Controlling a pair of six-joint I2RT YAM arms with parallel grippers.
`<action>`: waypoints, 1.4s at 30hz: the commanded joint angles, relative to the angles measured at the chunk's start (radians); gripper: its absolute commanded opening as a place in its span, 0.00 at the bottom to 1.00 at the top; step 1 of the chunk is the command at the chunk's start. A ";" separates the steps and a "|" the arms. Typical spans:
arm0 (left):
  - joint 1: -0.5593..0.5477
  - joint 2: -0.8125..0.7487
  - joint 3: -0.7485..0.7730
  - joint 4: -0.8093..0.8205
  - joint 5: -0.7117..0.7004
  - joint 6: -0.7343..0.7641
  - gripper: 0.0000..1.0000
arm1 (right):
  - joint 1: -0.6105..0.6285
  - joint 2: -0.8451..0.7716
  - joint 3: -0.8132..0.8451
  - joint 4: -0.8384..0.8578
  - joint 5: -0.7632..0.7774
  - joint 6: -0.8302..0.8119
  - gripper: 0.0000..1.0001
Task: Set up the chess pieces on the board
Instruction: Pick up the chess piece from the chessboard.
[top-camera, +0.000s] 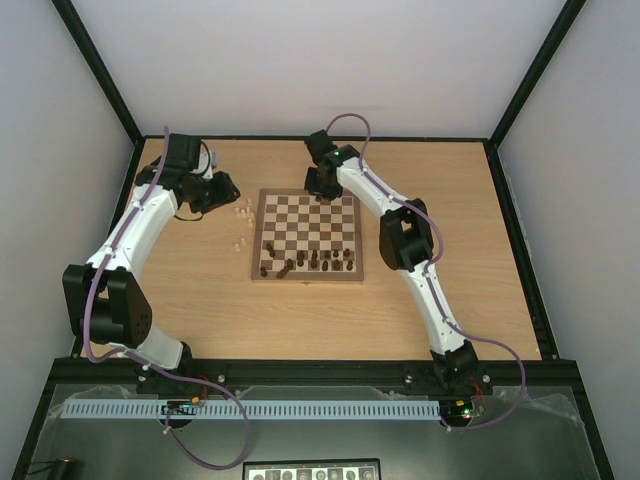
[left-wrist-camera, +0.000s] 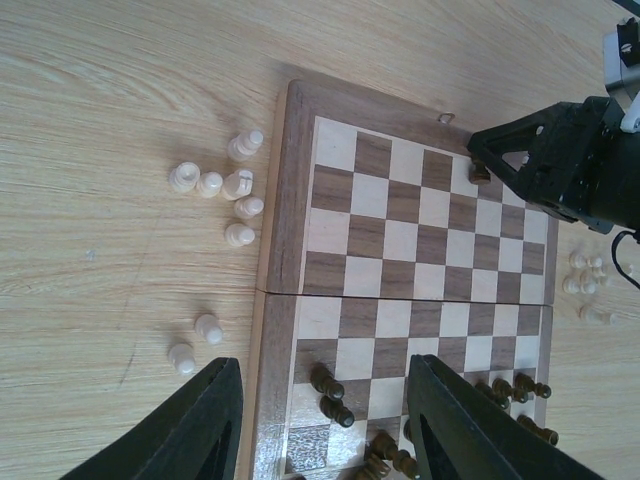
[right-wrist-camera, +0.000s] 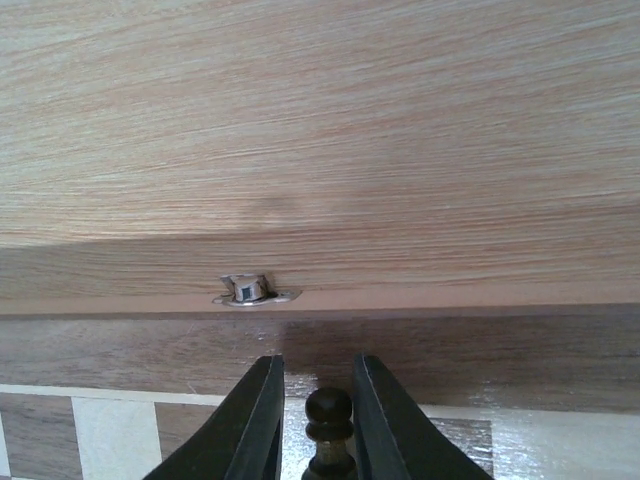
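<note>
The right gripper stands at the far edge of the board, its two fingers drawn in close on either side of a single dark piece, whose round knob shows upright between them over a square in the board's farthest row, just short of the small metal clasp set into the border. The left gripper hangs above the light wood tabletop off the board's far left corner, fingers about half open with nothing between them (its own camera looks straight down through the gap onto the checks). The rest of the dark pieces are bunched unevenly in the nearest rows, most towards the right half, and the middle of the board is bare. The cream pieces lie off the board: a loose cluster on the tabletop just beside its left border near the far end, two more set apart closer in along the same side, and a few just past the right edge, half hidden by the right arm in the top view
</note>
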 joint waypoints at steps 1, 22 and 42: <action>0.008 -0.007 -0.016 0.000 0.018 0.004 0.48 | 0.014 0.027 0.021 -0.064 0.051 -0.001 0.21; 0.010 0.002 -0.017 0.019 0.029 -0.003 0.47 | 0.027 -0.063 -0.023 0.051 0.160 -0.084 0.10; -0.011 -0.050 -0.105 0.124 0.046 -0.033 0.47 | 0.091 -0.397 -0.640 0.616 0.431 -0.147 0.07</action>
